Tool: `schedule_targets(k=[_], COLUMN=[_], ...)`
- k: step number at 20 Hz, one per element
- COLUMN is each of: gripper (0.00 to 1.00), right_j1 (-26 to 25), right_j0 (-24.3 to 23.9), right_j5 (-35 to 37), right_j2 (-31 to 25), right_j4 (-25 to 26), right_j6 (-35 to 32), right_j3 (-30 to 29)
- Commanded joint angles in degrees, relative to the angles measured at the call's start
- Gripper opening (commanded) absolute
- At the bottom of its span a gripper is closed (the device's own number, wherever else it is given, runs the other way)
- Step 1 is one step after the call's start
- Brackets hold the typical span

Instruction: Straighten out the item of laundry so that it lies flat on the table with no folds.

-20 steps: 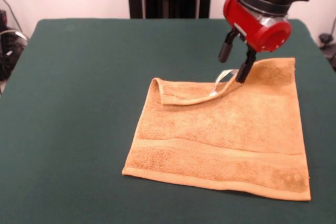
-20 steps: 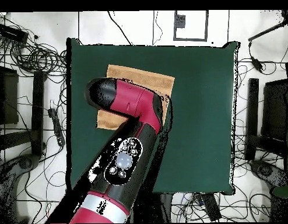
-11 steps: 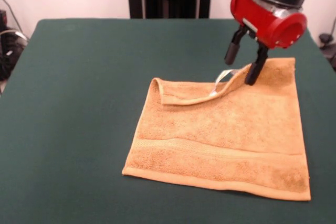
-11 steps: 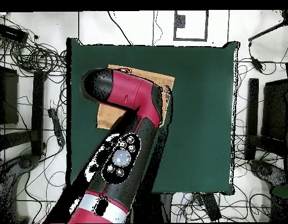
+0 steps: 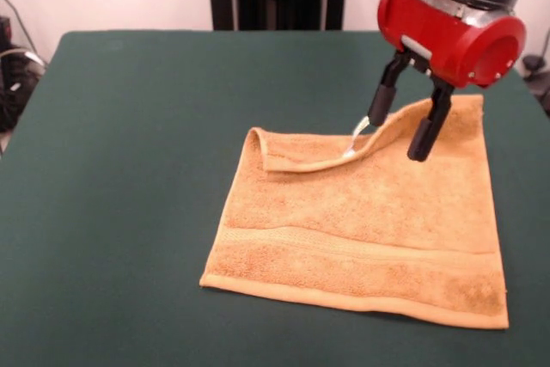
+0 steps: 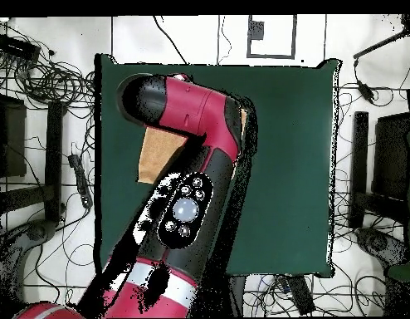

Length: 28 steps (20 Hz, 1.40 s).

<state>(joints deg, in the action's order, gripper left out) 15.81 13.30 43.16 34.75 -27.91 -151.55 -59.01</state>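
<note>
A: Where's the towel [image 5: 369, 229]?
B: Lying on the green table [image 5: 129, 169], toward the right half in the front view. Mostly flat, golden-orange, with a woven band running across near the front hem.

A: Any folds?
B: Yes. Far edge turned over toward the front, making a narrow flap from the far left corner across to about the middle of that edge. Small white tag [image 5: 359, 135] poking up where the flap ends.

A: And the gripper [image 5: 402, 131]?
B: Hanging well above the near half of the towel, right of centre, under a red wrist. Two black fingers [image 5: 381, 102] spread apart. Nothing clamped between them. The tips are clear of the cloth.

A: Overhead view any help?
B: Not much. Red and black arm [image 6: 192, 166] covering most of the towel [image 6: 152, 158]; only an orange strip showing on the left of the arm. Gripper hidden beneath the arm there.
</note>
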Motion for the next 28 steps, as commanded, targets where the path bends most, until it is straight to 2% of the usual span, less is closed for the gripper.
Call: schedule_targets(k=[1,3,7,11,15,28], gripper=[1.0,1.0,1.0,1.0,1.0,1.0], right_j1=[-0.4,-1.0,-4.8,-7.8,-11.6,-15.5], right_j0=[-0.6,-0.4,-1.9,-3.0,-2.5,0.4], right_j5=[0.5,0.2,4.7,2.0,2.5,4.0], right_j2=[-9.5,-9.4,-9.9,-12.0,-11.3,-8.9], right_j4=[-0.6,-0.4,0.0,-0.4,-0.6,-1.2], right_j6=[-5.6,-6.4,-5.5,-4.3,-7.0,-11.0], right_j3=[-8.3,-8.2,-1.3,2.2,5.6,5.9])
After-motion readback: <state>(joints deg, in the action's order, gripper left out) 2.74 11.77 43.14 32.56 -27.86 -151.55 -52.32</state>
